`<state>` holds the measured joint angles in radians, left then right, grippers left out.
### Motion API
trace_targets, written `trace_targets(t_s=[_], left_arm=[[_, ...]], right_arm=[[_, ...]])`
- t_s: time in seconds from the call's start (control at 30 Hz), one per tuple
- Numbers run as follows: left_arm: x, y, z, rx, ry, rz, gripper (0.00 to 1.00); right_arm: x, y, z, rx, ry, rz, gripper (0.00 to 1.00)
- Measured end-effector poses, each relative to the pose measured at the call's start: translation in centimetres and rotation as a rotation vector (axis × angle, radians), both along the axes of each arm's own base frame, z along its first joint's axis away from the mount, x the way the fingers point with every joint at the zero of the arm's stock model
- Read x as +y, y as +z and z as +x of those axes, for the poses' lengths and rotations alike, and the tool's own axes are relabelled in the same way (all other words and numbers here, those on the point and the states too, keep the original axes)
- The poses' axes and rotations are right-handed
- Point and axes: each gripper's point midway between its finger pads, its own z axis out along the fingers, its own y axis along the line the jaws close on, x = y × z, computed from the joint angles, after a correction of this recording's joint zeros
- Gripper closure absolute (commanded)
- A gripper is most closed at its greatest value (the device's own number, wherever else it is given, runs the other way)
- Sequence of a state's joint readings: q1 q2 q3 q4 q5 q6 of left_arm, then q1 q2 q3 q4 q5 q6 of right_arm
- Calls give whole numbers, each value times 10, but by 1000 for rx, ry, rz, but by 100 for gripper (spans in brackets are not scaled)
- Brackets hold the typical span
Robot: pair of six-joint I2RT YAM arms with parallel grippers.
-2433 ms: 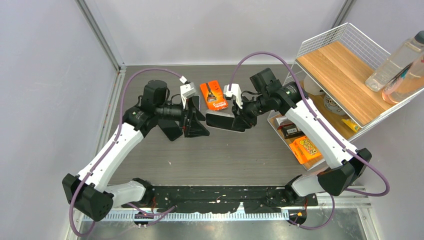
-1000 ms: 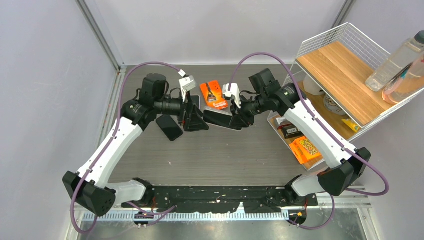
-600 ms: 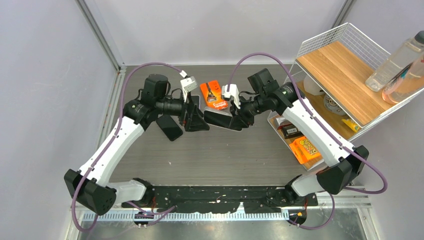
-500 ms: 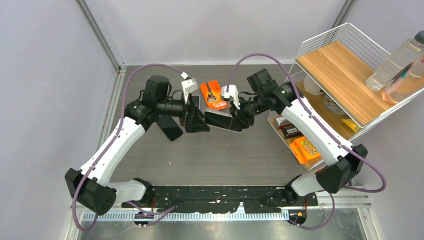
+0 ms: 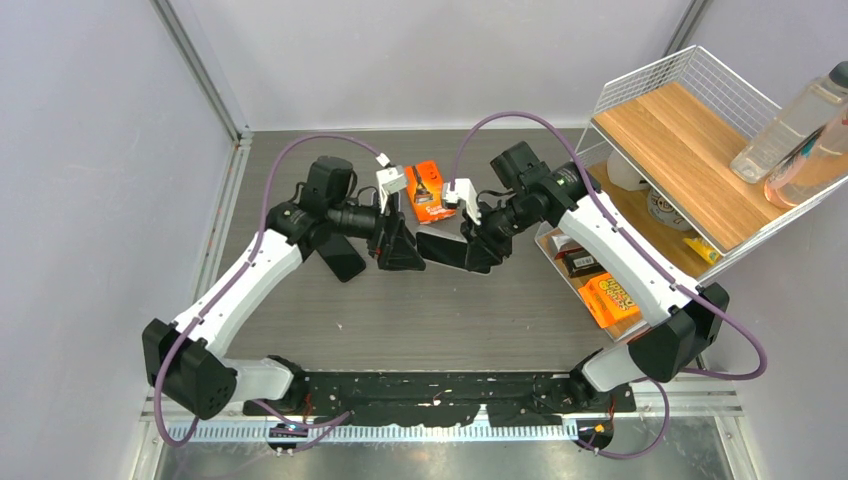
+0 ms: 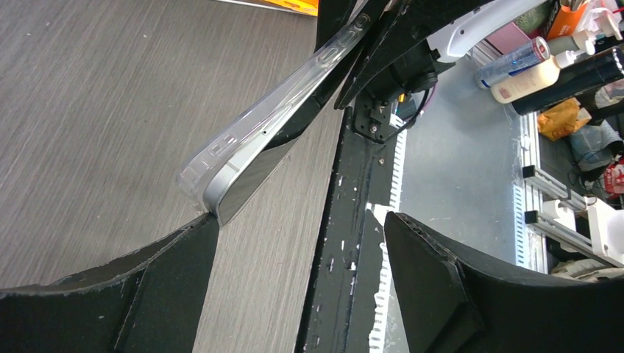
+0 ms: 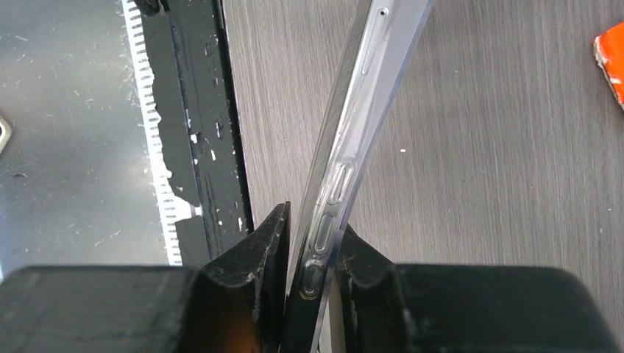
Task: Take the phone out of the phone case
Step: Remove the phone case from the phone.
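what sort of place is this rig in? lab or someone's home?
Likely a lab test cell, not a home: plain panel walls on a metal frame, plus a stocked wire rack beside the table.

Robotics lab test cell, plain grey walls (image 5: 80, 150) on metal posts (image 5: 203, 70), left arm (image 5: 240, 290) and right arm (image 5: 620, 260) with purple cables, mounted at the front edge of a wood-grain worktop (image 5: 430, 310), wire shelf (image 5: 645, 78) of bottles alongside.
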<state>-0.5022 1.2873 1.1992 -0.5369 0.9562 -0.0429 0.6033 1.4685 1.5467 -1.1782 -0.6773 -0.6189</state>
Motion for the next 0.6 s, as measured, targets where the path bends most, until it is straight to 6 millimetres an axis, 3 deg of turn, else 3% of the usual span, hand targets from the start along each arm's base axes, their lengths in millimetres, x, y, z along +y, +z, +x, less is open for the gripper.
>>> trace_targets(t_s=[0.3,0.6], left_arm=[[-2,1,-4,19,-31,-19,12],[0,20,-1,-5,-23,-25,11]], right_arm=[[-3,-2,-5,16,6,-14,95],[1,3,0,3,-20,6,95]])
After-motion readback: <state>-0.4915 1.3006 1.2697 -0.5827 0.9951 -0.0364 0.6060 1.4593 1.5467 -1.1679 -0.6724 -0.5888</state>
